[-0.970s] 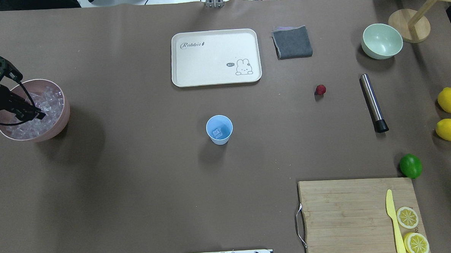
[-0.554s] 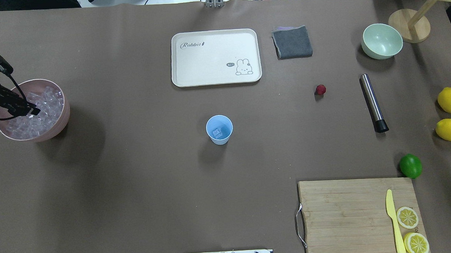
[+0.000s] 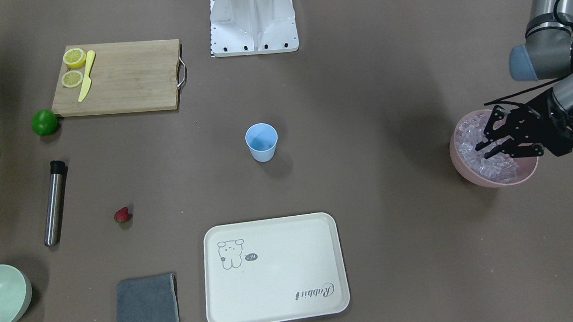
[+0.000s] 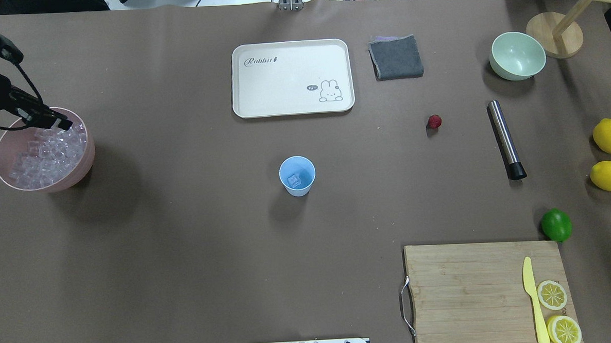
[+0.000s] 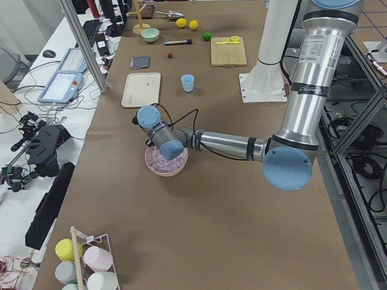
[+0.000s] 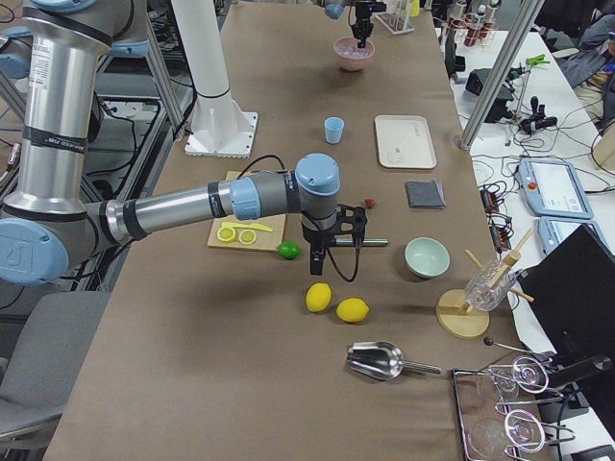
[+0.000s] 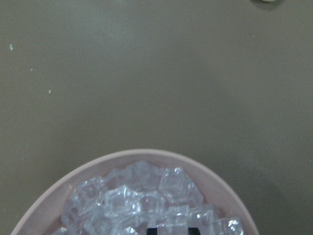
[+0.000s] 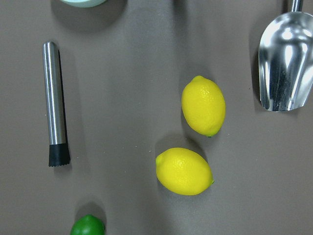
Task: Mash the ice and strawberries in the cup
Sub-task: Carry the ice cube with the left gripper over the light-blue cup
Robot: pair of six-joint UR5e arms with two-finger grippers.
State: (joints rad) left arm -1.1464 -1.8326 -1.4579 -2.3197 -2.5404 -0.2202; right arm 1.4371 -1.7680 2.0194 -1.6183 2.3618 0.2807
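Your left gripper (image 3: 483, 151) has lifted out of the ice (image 4: 42, 157) and now hangs over the far side of the pink bowl (image 3: 497, 183). Its fingers look slightly parted, but I cannot tell whether they pinch a cube. The cup (image 4: 297, 176), mid-table, already holds some ice. The strawberry (image 4: 434, 121) lies well to its right, untouched.

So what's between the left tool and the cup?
Nothing but bare table: in the overhead view, the stretch from the left tool, over the pink bowl, to the cup holds nothing.

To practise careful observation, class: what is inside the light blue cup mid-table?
Clear ice lies at the bottom of the cup; nothing red shows. The wall hides part of its floor.
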